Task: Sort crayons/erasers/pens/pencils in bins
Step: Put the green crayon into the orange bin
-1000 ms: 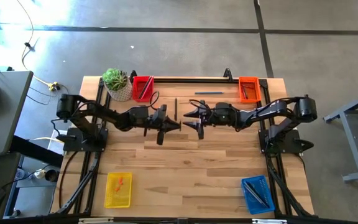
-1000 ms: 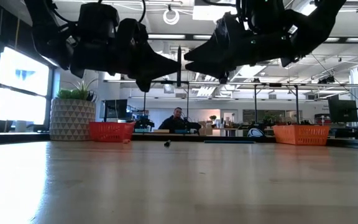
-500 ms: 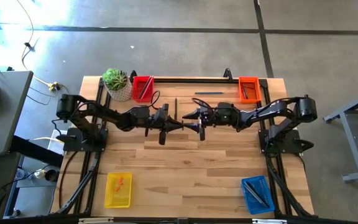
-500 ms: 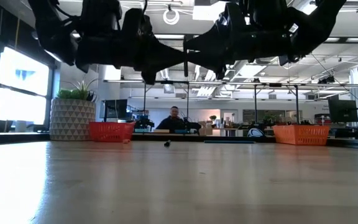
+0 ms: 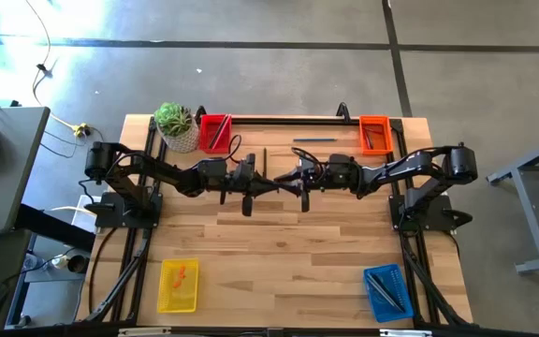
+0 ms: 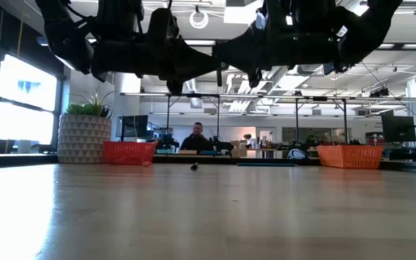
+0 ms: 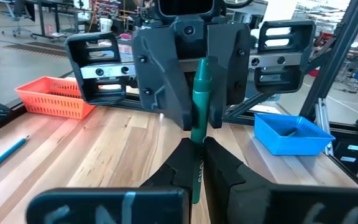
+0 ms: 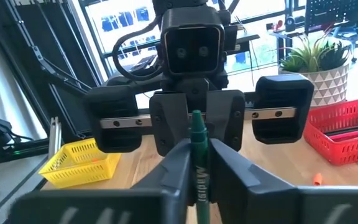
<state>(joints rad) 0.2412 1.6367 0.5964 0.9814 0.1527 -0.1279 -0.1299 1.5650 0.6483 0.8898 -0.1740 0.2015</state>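
Note:
A green pen [image 7: 199,81] stands upright in the air over the table's middle, with both grippers shut on it. My left gripper [image 5: 274,184] comes in level from the table's left and my right gripper [image 5: 296,183] level from the right, fingertips meeting. The bins stand at the corners: red [image 5: 215,132], orange [image 5: 374,134], yellow [image 5: 178,285] and blue [image 5: 386,292]. One crayon [image 8: 316,180] lies on the table near the red bin. My left gripper pinches the pen's barrel [image 7: 196,177] between its two fingers, level from the table's left and across the pen. The pen stands upright, clear of the table. My right gripper pinches the same barrel [image 8: 197,177] between its two fingers, level from the table's right and across the pen.
A white pot with a green plant [image 5: 176,126] stands beside the red bin. A dark stick [image 5: 264,161] and a blue pencil [image 5: 314,140] lie on the far half of the table. The near half between the yellow and blue bins is bare wood.
My right gripper's fingers stood wide apart and have shut onto the green pen, which my left gripper holds upright. The pen stays upright and clear of the table.

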